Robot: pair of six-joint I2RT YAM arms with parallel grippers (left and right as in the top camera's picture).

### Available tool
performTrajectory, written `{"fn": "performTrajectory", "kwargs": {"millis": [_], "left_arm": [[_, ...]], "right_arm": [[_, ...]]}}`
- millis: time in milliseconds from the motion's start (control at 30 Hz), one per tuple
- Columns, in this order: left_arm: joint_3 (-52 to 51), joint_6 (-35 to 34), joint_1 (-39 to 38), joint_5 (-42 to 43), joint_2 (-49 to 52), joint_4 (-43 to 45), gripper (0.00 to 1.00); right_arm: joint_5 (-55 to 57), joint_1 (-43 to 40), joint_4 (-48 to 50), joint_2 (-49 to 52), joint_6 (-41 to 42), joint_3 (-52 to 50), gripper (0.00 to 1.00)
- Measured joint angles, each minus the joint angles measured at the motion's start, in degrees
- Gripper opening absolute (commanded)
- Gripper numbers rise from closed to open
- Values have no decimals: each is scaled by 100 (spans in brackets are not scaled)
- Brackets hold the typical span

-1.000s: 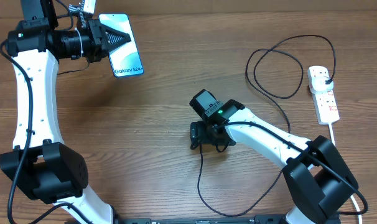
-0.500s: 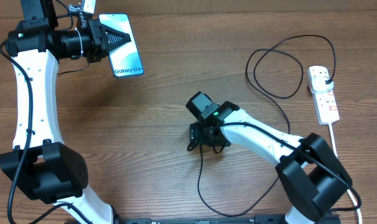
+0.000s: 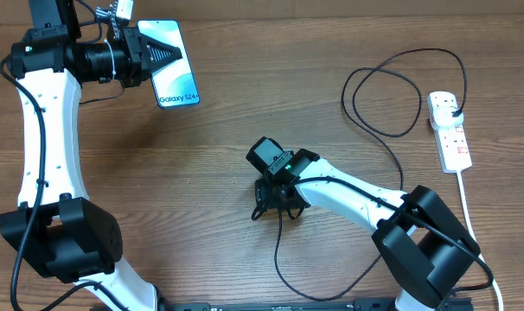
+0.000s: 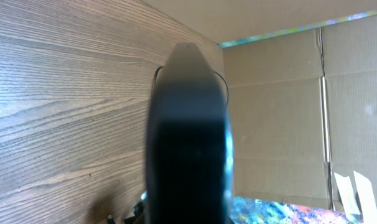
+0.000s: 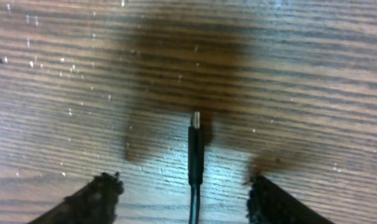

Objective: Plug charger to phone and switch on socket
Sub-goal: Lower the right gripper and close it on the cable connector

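My left gripper (image 3: pixel 158 53) is shut on the phone (image 3: pixel 174 76) and holds it up at the far left of the table, teal screen facing up. In the left wrist view the phone (image 4: pixel 188 124) is a dark edge-on shape filling the middle. The charger cable (image 3: pixel 276 246) loops across the table to its white plug (image 3: pixel 452 105) in the white socket (image 3: pixel 452 138) at the right. My right gripper (image 3: pixel 273 210) is open low over the cable's free end. Its connector tip (image 5: pixel 195 119) lies on the wood between the two fingers (image 5: pixel 96 199), touching neither.
A cardboard wall (image 4: pixel 288 112) stands beyond the table edge in the left wrist view. The socket's white cord (image 3: pixel 469 216) runs toward the front right. Loops of the black cable (image 3: pixel 392 134) lie between the socket and the right arm.
My right gripper has moved left and a little toward the front, along the cable to its tip, and its fingers have narrowed somewhat. The left arm and phone have stayed still.
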Motion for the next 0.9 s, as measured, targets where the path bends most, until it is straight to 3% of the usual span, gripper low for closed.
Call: {"fn": "performTrajectory", "kwargs": {"millis": [100, 433, 900], "left_arm": [[0, 20, 0, 0, 0, 0, 4], [0, 22, 0, -2, 0, -2, 4], [0, 28, 0, -2, 0, -2, 4]], "right_arm": [[0, 0, 15, 138, 22, 17, 55], [28, 0, 0, 223, 22, 122, 54], [107, 0, 144, 245, 24, 122, 28]]}}
